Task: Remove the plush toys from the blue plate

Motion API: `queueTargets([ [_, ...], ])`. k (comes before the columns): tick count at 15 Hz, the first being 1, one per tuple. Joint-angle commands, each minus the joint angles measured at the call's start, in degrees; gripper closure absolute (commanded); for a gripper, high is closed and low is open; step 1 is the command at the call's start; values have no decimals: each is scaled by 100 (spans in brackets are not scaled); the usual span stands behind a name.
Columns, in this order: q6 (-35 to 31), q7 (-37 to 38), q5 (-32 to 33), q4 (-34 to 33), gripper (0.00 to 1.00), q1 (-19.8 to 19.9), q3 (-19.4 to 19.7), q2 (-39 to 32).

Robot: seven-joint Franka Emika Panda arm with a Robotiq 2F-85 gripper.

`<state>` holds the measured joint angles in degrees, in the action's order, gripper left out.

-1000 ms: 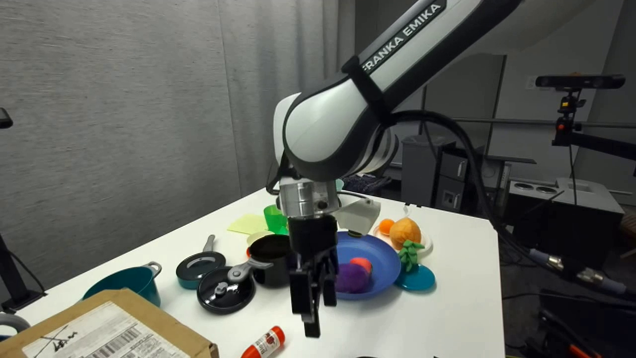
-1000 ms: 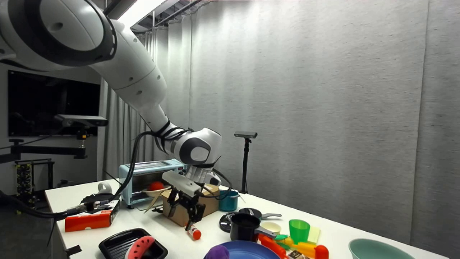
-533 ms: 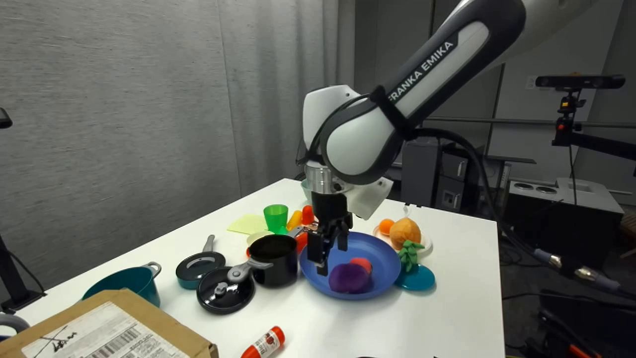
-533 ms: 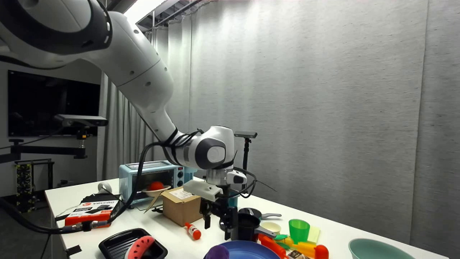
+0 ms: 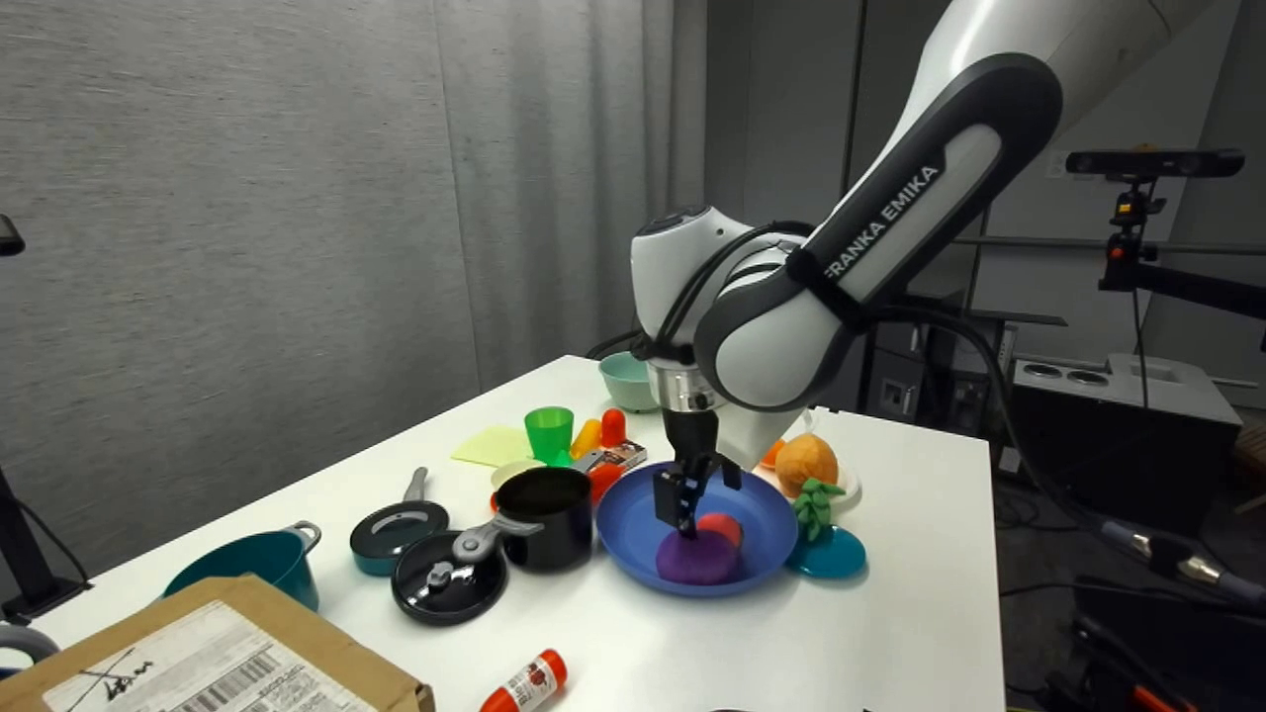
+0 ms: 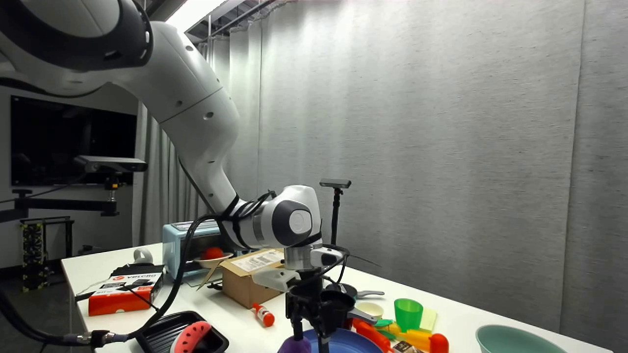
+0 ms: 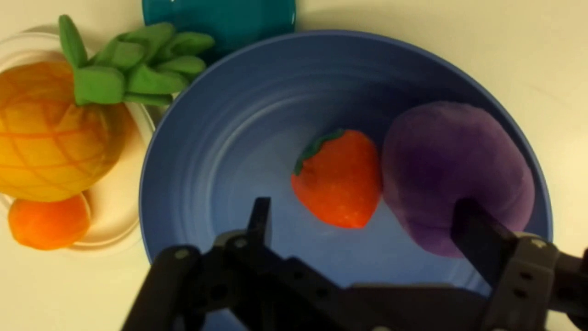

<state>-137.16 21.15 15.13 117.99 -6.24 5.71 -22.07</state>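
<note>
The blue plate (image 5: 623, 534) lies on the white table; it also shows in the wrist view (image 7: 220, 105). A purple plush toy (image 5: 697, 564) and a smaller red strawberry toy (image 5: 722, 524) sit side by side on it, touching in the wrist view (image 7: 340, 179). My gripper (image 5: 707, 504) is open and empty, low over the plate. In the wrist view (image 7: 363, 207) one finger overlaps the purple toy (image 7: 450, 151); I cannot tell whether it touches. The other finger is over bare plate. A small round orange toy (image 7: 49, 221) lies off the blue plate, on a pale plate.
The pale plate (image 7: 112, 207) also bears an orange pineapple toy (image 7: 50, 138) and adjoins the blue plate. A teal lid (image 5: 831, 554) is close by. A black pot (image 5: 549, 524) stands at the blue plate's other side. A cardboard box (image 5: 208, 643) and red bottle (image 5: 529, 682) lie nearer.
My gripper has moved from over the table near the red bottle to over the blue plate, and has come down close to the purple toy. The toys have not moved.
</note>
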Motion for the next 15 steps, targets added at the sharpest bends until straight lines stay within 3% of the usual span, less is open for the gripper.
queueTargets([
  [1,-282,-89,-443,219,0,101,-174,35],
  [9,-741,-348,-1547,399,0,217,-496,-47],
  [15,-900,-1160,-2697,462,0,513,-908,233],
])
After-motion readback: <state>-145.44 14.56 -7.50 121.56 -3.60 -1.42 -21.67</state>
